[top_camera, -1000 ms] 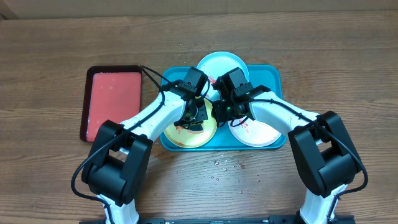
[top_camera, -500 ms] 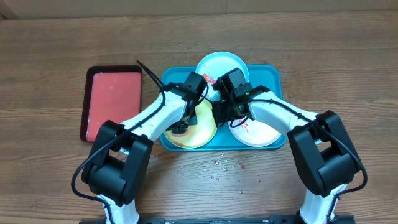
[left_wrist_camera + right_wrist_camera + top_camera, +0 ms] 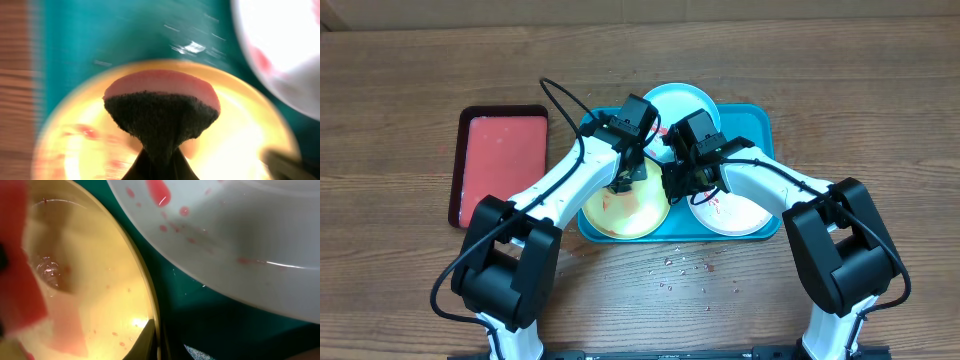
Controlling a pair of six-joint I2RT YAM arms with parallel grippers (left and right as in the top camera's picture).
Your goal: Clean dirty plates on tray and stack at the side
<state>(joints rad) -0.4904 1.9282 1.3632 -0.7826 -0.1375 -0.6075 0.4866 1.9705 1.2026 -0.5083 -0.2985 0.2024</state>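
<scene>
The teal tray [image 3: 760, 120] holds three plates: a light blue one [image 3: 678, 98] at the back, a white one [image 3: 738, 212] with red smears at the right, and a yellow-green one [image 3: 625, 212] at the front left. My left gripper [image 3: 625, 182] is shut on a pink sponge with a dark scouring pad [image 3: 161, 112], held just above the yellow-green plate [image 3: 250, 145]. My right gripper [image 3: 672, 182] pinches that plate's right rim [image 3: 156, 339]. The plate's inside [image 3: 90, 280] looks wet with small red specks. A pale plate with red spots [image 3: 240, 230] lies just beyond.
A smaller red tray with a dark rim [image 3: 505, 165] lies left of the teal tray. Water droplets [image 3: 685, 265] dot the wood in front of the tray. A black cable [image 3: 560, 100] loops above the left arm.
My left gripper has swept the sponge from the near part of the yellow-green plate toward its far edge. The right gripper has stayed on the rim.
</scene>
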